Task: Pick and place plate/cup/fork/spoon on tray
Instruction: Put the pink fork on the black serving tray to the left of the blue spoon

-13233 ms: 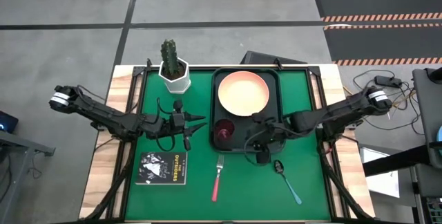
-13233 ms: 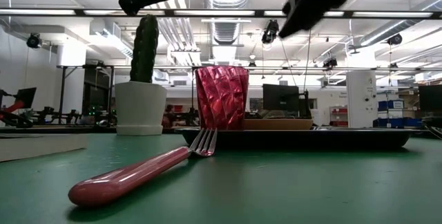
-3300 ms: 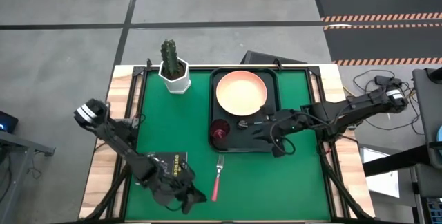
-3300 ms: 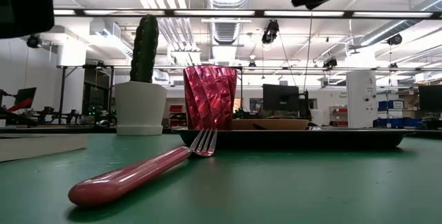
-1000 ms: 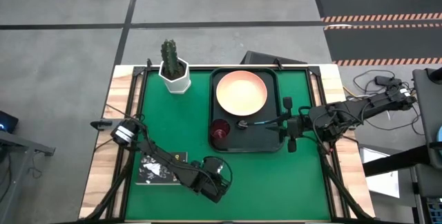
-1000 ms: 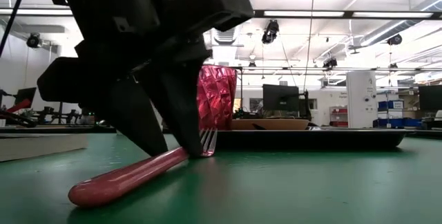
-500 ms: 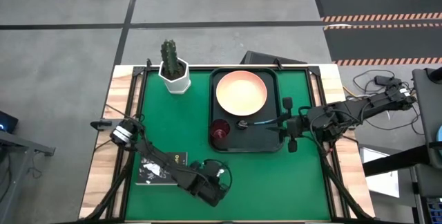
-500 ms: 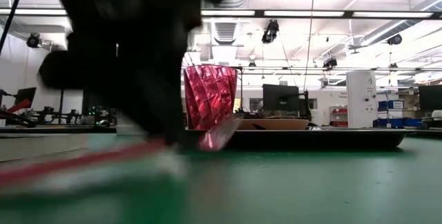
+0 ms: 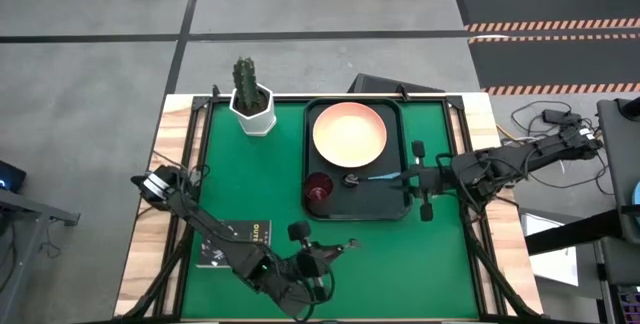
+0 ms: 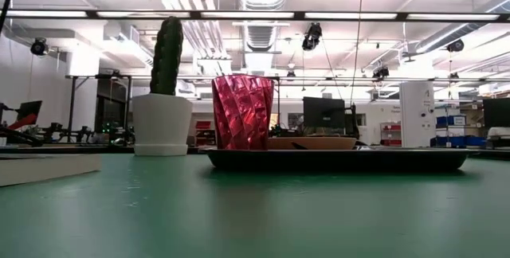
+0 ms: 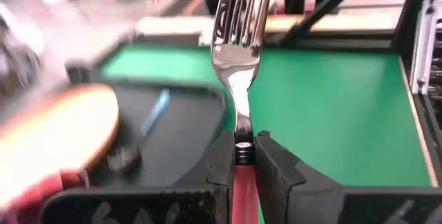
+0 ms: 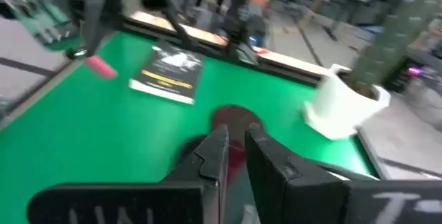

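Pink-handled fork (image 11: 237,79) is clenched in my left hand (image 11: 239,156), lifted off the counter (image 9: 400,264); I should carry it level, probably beside the spoon (image 9: 372,177), onto the tray (image 9: 385,209).

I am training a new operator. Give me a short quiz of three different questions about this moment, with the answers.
1. True or false: the left gripper is shut on the fork.
2. Where does the spoon lie? A) on the green mat B) on the tray C) in the cup
3. Name the dish on the tray beside the cup.

Key: 1 true. 2 B. 3 the plate.
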Robot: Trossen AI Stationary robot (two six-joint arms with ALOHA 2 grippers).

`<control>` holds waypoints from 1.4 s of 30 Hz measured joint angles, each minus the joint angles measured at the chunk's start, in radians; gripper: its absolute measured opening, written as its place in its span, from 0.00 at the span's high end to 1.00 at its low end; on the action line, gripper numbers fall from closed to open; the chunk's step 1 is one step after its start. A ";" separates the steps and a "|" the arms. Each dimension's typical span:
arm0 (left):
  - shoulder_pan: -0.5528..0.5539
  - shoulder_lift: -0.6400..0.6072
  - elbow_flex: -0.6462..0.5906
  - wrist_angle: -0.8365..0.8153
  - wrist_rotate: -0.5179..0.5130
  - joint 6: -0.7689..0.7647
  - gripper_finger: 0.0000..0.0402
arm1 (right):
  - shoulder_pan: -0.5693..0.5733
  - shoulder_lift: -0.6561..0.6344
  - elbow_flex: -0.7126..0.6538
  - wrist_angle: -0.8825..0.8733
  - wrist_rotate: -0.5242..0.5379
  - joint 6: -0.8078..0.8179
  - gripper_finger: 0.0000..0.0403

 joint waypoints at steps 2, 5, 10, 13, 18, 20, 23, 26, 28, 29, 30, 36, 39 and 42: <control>0.006 0.000 -0.009 0.109 -0.011 0.164 0.96 | 0.000 0.006 -0.055 0.100 -0.049 0.001 0.91; 0.021 0.000 -0.021 0.260 -0.013 0.383 0.95 | 0.009 0.019 -0.155 0.283 -0.070 0.005 0.92; 0.058 -0.003 -0.023 0.424 -0.016 0.573 0.94 | 0.043 0.049 -0.305 0.665 -0.060 -0.025 0.92; 0.077 -0.003 -0.024 0.435 -0.016 0.584 0.94 | 0.077 0.086 -0.369 0.865 -0.060 -0.091 0.92; 0.101 -0.015 -0.029 0.636 -0.016 0.682 0.94 | 0.130 0.202 -0.432 1.153 -0.003 -0.185 0.92; 0.108 -0.029 -0.029 0.721 -0.016 0.745 0.94 | 0.136 0.261 -0.434 1.235 0.064 -0.188 0.92; 0.116 -0.041 -0.029 0.791 0.011 0.792 0.94 | 0.138 0.336 -0.409 1.312 0.072 -0.182 0.92; 0.121 -0.045 -0.029 0.807 0.045 0.797 0.93 | 0.140 0.387 -0.354 1.299 0.071 -0.179 0.92; 0.125 -0.049 -0.029 0.819 0.046 0.797 0.93 | 0.141 0.417 -0.319 1.287 0.069 -0.155 0.92; 0.126 -0.050 -0.029 0.821 0.046 0.797 0.93 | 0.143 0.428 -0.301 1.276 0.059 -0.146 0.91; 0.127 -0.051 -0.029 0.822 0.045 0.798 0.93 | 0.144 0.436 -0.281 1.266 0.046 -0.144 0.90; 0.129 -0.050 -0.029 0.818 -0.063 0.847 0.93 | 0.157 0.444 -0.220 1.198 0.045 -0.095 0.77; 0.135 -0.050 -0.029 0.819 -0.082 0.849 0.93 | 0.157 0.449 -0.192 1.189 0.089 -0.062 0.69; 0.146 -0.050 -0.029 0.820 -0.079 0.842 0.93 | 0.157 0.477 -0.159 1.172 0.152 -0.069 0.61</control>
